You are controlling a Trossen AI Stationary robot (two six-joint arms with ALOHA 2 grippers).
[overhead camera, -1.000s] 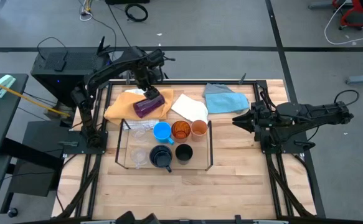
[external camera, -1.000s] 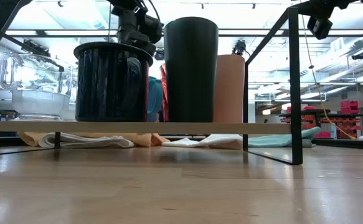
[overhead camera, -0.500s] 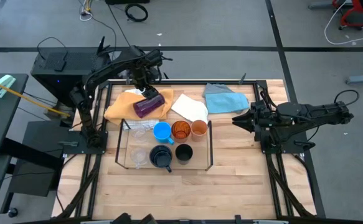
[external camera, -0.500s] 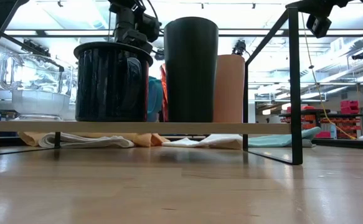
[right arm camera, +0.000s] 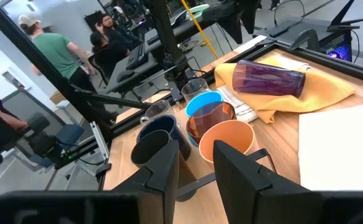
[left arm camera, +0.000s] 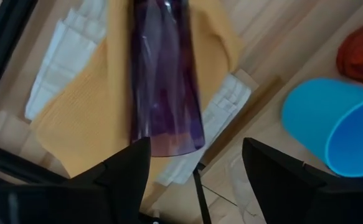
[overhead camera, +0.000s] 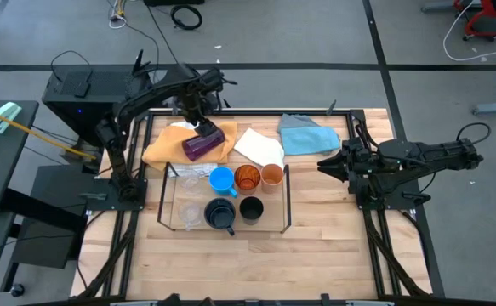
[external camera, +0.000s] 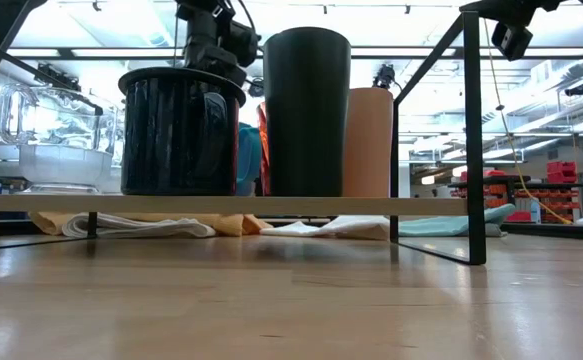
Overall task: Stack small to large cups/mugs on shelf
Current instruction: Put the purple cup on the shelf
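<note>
Lying on its side on the yellow cloth [overhead camera: 164, 146] behind the shelf [overhead camera: 286, 197], the purple tumbler [overhead camera: 203, 143] is the one cup off the rack. The left gripper [overhead camera: 206, 127] hangs well above the tumbler with its fingers [left arm camera: 126, 172] spread wide, gripping nothing. On the shelf stand one clear cup, the light-blue mug [overhead camera: 221, 179], amber-orange tumbler [overhead camera: 247, 178] and small orange cup [overhead camera: 271, 175] in the back row, with the other clear cup [overhead camera: 189, 213], navy mug [overhead camera: 220, 214] and black cup [overhead camera: 251, 208] in front. A white cloth [overhead camera: 260, 147] and blue cloth [overhead camera: 308, 134] lie nearby. The right gripper [overhead camera: 326, 161] waits at the table's right side, fingers partly parted, empty.
</note>
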